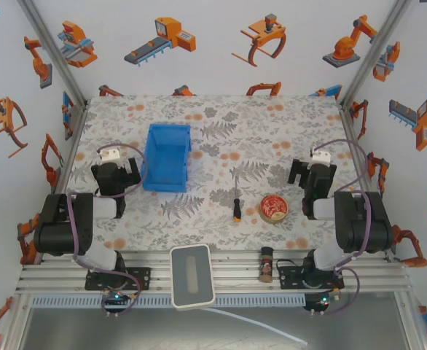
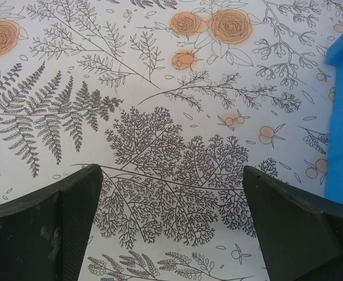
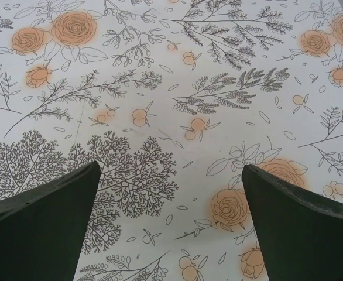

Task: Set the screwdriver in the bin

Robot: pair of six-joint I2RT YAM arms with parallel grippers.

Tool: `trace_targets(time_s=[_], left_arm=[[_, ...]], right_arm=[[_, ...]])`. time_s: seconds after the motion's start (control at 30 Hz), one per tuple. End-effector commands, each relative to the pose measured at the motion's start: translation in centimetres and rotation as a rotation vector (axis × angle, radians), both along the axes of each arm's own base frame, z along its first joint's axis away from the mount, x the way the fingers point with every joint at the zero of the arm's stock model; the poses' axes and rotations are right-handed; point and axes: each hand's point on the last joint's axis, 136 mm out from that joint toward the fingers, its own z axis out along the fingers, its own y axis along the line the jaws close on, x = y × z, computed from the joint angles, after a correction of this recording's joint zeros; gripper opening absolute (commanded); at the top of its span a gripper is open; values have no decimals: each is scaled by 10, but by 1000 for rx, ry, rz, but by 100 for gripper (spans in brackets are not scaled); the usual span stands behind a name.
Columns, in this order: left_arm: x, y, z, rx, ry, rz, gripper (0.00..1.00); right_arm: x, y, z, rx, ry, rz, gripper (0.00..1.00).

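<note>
The small screwdriver [image 1: 237, 203] lies on the flowered table near the middle, its black and orange handle toward me and its thin shaft pointing away. The blue bin [image 1: 167, 157] stands upright to its left, and its edge [image 2: 342, 117] shows at the right of the left wrist view. My left gripper [image 1: 119, 171] hovers just left of the bin, open with only tablecloth between its fingers [image 2: 48, 225]. My right gripper [image 1: 310, 171] hangs open at the right, well away from the screwdriver, with nothing between its fingers [image 3: 303, 225].
A round red-and-tan tin [image 1: 274, 208] sits just right of the screwdriver. A small brown spice jar [image 1: 267, 263] lies on the metal rail at the front, beside a white device [image 1: 192, 275]. Patterned walls enclose the table on three sides.
</note>
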Motion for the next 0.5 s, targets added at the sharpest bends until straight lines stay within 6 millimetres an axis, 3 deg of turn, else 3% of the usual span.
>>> trace_targets(time_s=[0.0, 0.47], left_arm=[[5, -1, 7, 0, -18, -9, 97], [6, -1, 7, 1, -20, -8, 97]], right_arm=[[5, -4, 11, 6, -35, -16, 99], [5, -4, 11, 5, -35, -16, 99]])
